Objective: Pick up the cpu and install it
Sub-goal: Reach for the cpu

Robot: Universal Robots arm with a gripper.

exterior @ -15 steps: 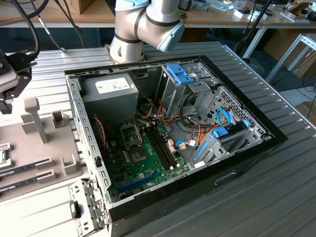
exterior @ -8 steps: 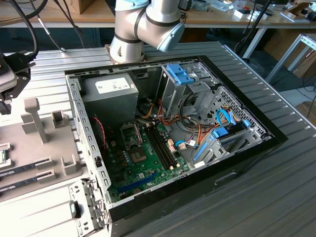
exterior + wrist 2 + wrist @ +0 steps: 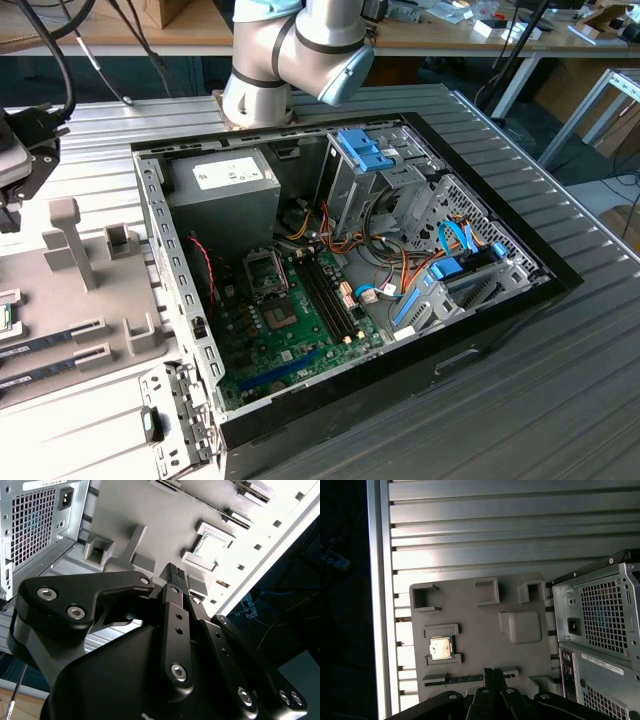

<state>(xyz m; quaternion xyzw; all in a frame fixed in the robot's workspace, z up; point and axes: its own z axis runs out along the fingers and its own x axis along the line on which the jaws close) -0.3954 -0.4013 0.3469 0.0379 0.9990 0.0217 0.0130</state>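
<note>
Item: cpu [image 3: 440, 647]. Lies flat in a square pocket of the grey holder plate [image 3: 470, 620], on the ribbed desk [image 3: 470, 530], beside the computer case [image 3: 600, 625]. End effector [image 3: 493, 671]: fingers pressed together, holding nothing (hovers above the plate's edge, clear of the chip).
</note>
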